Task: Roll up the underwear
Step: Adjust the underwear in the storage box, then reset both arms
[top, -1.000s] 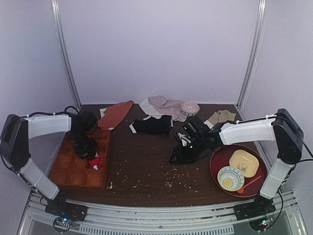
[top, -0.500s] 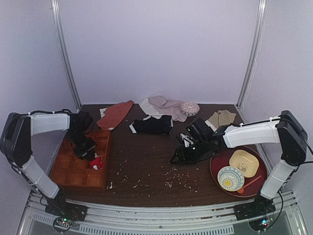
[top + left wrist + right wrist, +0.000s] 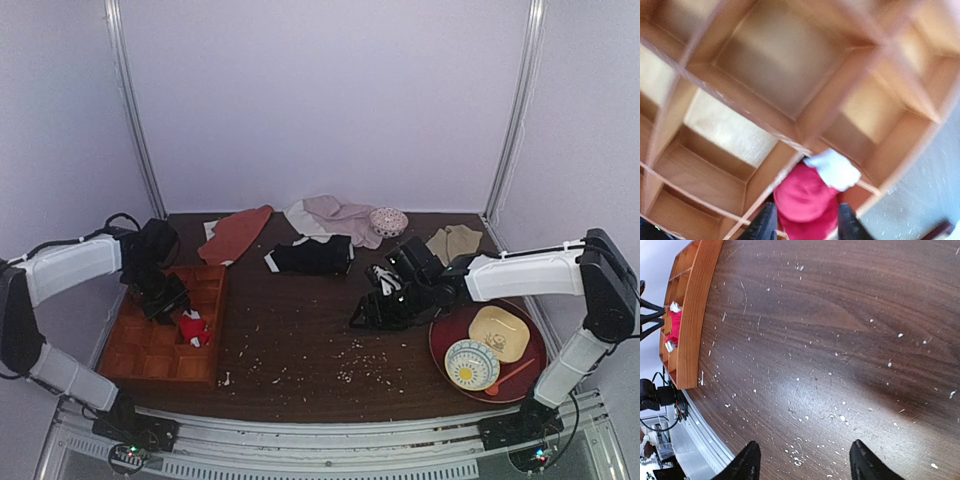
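From above, the underwear (image 3: 192,327) lies as a small red bundle in a compartment on the right side of the wooden tray (image 3: 150,352), which sits at the left of the worktop (image 3: 290,340). The left end effector (image 3: 165,300) hangs over the tray just above the bundle. The right end effector (image 3: 368,315) hovers low over the middle of the worktop, well away from the tray.

In the left wrist view, which is blurred, the left end effector (image 3: 805,227) is released, its two dark fingers standing apart at the bottom edge. Beyond them the underwear (image 3: 802,202) sits bunched in its cell, and a white end (image 3: 835,169) pokes up against a partition (image 3: 830,100).

In the right wrist view, the right end effector (image 3: 802,462) is spread wide and carries nothing. Below it there is only worktop (image 3: 840,340) scattered with crumbs (image 3: 842,418). The tray (image 3: 695,315) and the red bundle (image 3: 674,325) show at the far left.

The roll looks to be made and stowed, so the step is probably a clean release. To do it well, the left arm should rise straight up with its fingers apart. That way neither finger snags the loose white end or catches a partition. The right arm should stay clear.
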Robot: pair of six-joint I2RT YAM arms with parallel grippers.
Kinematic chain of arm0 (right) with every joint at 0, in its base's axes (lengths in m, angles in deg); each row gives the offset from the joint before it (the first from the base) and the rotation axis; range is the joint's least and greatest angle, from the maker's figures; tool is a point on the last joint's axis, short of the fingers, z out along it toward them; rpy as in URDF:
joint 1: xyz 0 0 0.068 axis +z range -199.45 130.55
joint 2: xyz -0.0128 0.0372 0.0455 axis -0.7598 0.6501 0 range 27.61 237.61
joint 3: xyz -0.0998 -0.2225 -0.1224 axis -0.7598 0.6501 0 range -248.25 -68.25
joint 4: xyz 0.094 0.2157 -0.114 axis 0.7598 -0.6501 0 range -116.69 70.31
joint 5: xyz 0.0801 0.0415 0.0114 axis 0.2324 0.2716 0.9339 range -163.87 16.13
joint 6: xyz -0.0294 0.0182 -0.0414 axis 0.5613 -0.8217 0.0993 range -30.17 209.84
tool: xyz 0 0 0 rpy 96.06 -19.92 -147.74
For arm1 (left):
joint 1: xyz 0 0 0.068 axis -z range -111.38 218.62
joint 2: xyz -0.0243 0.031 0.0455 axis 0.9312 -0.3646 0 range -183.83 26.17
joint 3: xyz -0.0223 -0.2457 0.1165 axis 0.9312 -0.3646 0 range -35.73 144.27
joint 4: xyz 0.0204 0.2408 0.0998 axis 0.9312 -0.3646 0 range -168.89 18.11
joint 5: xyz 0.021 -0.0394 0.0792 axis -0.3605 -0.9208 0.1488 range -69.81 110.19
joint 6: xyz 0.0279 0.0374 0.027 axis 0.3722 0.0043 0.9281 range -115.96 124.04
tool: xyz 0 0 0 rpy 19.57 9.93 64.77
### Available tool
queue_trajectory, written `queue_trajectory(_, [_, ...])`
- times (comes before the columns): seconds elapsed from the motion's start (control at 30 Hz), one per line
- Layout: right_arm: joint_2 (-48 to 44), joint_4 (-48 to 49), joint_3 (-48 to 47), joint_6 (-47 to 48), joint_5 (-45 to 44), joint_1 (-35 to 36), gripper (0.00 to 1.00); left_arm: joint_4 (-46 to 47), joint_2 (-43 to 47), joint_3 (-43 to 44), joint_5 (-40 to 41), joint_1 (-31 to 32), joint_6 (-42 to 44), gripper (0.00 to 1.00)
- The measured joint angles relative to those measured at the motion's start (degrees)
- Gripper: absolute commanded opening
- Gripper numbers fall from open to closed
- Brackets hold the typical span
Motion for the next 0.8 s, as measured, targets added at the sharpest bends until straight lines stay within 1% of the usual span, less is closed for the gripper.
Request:
queue_trajectory(0.03, [-0.26,0.11,0.0,-0.09,-0.31,-0.09,0.83,-0.13,1.99,0.0,0.26,0.0,0.68,0.53])
queue_trajectory(0.07, [-0.7,0.22,0.0,-0.02,-0.66,-0.26,0.98,-0.13,3.91,0.07,0.52,0.0,1.38,0.56])
queue_trajectory(0.1, [-1.29,0.42,0.0,-0.24,-1.03,-0.48,1.0,0.02,6.01,0.11,0.79,0.0,2.32,0.64])
queue_trajectory(0.13, [-1.86,0.57,0.0,-0.2,-1.42,-0.72,1.0,0.11,7.87,0.2,0.98,0.0,3.21,0.7])
queue_trajectory(0.17, [-2.56,0.76,0.0,0.07,-1.73,-0.96,1.0,0.26,9.42,0.31,1.07,0.0,4.72,0.73])
queue_trajectory(0.23, [-3.65,1.05,0.0,0.07,-2.34,-1.29,1.0,0.59,11.54,0.55,1.2,0.0,6.71,0.85])
queue_trajectory(0.27, [-4.24,1.11,0.0,0.07,-2.62,-1.42,1.0,0.74,12.37,0.66,1.25,0.0,7.82,0.93])
queue_trajectory(0.3, [-4.74,1.14,-0.02,0.15,-2.86,-1.53,1.0,0.94,13.03,0.7,1.22,0.0,9.07,0.97])
queue_trajectory(0.63, [-8.2,-0.28,-1.01,1.44,-5.55,-1.68,1.0,2.4,18.18,0.72,1.09,0.0,17.03,0.98])
queue_trajectory(0.8, [-9.75,-1.4,-1.4,1.95,-6.97,-1.7,1.0,2.82,18.56,0.72,1.07,0.0,19.37,0.98])
